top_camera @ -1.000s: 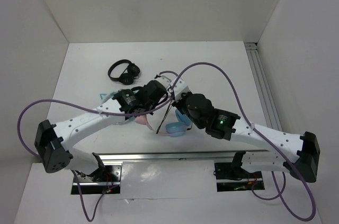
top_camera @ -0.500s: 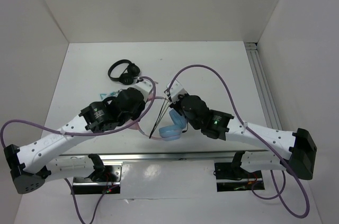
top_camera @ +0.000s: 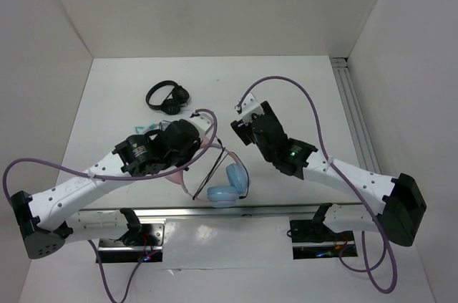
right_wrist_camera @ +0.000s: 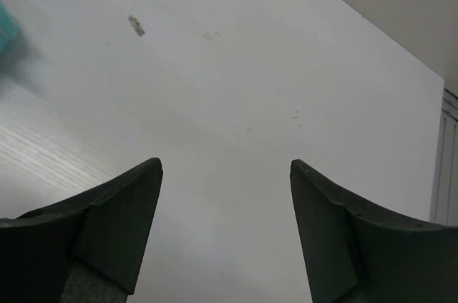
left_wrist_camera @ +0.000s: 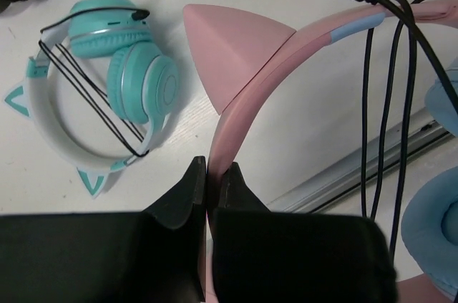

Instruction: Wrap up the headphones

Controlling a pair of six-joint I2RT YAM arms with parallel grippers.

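**Right jaws let go of the cable (left_wrist_camera: 404, 102)**

The right jaws, nearly closed at the headphones (top_camera: 225, 187) a second before, now stood wide apart and empty over bare table (right_wrist_camera: 250, 66), drawn back from them. The left jaws stayed clamped on the pink headband (left_wrist_camera: 243, 95), with the ear cups near the table's front edge. The cable hung in loops over the band, plug free.
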